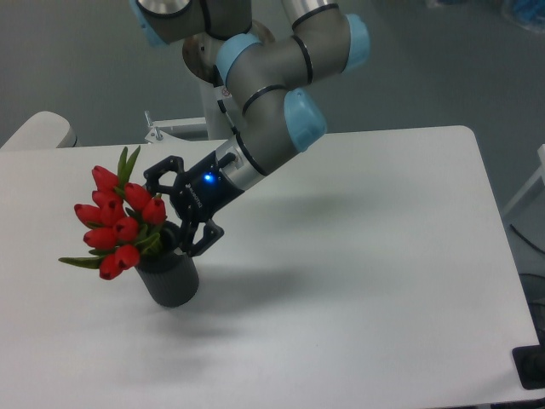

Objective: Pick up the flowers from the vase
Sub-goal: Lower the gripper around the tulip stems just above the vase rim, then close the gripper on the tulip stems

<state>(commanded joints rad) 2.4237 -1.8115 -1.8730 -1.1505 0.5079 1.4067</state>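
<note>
The vase (171, 277) stands upright near the left front of the white table (383, 256). The flowers (117, 220) sit in it, their long axis tilted up and to the left, buds leaning left over the rim. The gripper (174, 209) is just right of the buds, above the rim, jaws spread wide, holding nothing.

High front view over table (383, 281)

Vase (173, 277): dark grey, matt finish. Surface (383, 281): white, smooth, low sheen. Arm (264, 94): grey satin metal with glossy blue plastic caps. Gripper (174, 209): black matt plastic.
</note>
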